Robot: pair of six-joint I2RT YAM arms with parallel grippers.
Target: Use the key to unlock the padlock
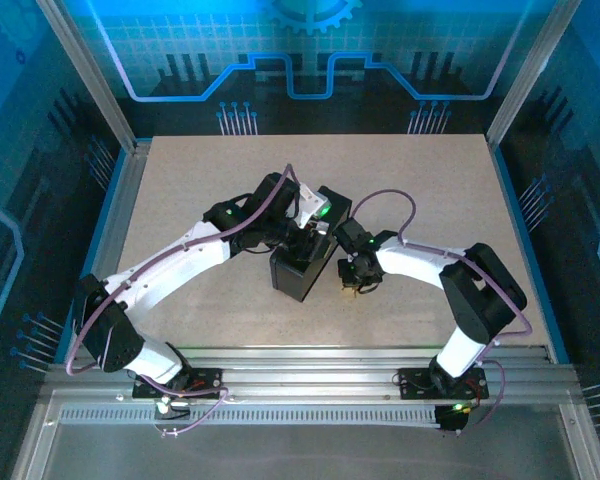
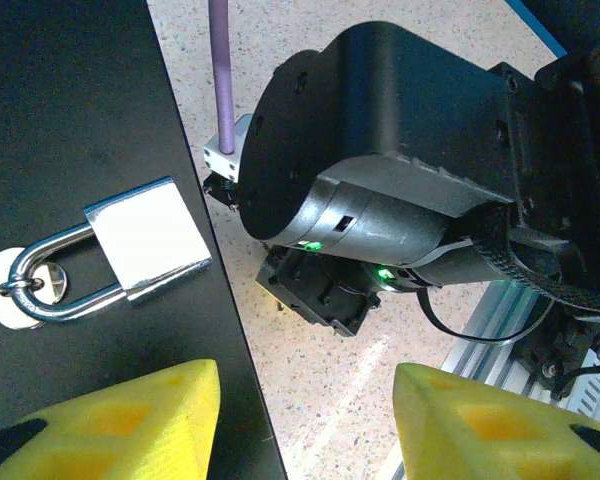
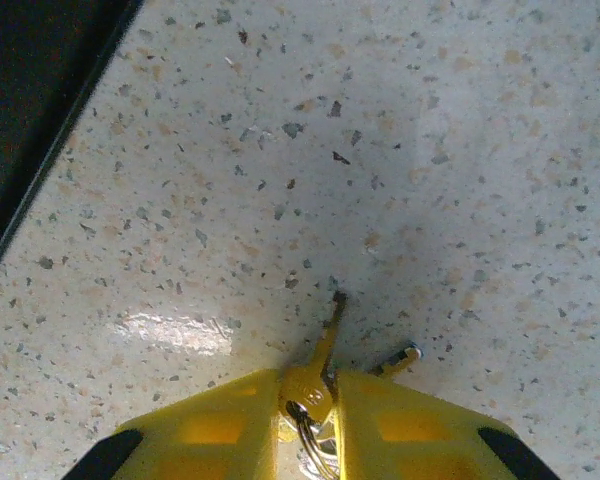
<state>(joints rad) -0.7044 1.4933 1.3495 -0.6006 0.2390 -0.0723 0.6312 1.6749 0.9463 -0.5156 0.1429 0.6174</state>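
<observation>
Silvery padlock [image 2: 145, 240]; key [image 3: 318, 368] prob. brass; speckled table [image 3: 380, 150].

Black box [image 1: 302, 275] sits mid-desk [image 1: 190, 180]. Left claw [image 1: 308, 238] is over the box's middle; contact can't be judged from up here. Right claw [image 1: 358, 283] is low, just right of the box, pointing down at the desk. Both arms angle in toward the box.
</observation>
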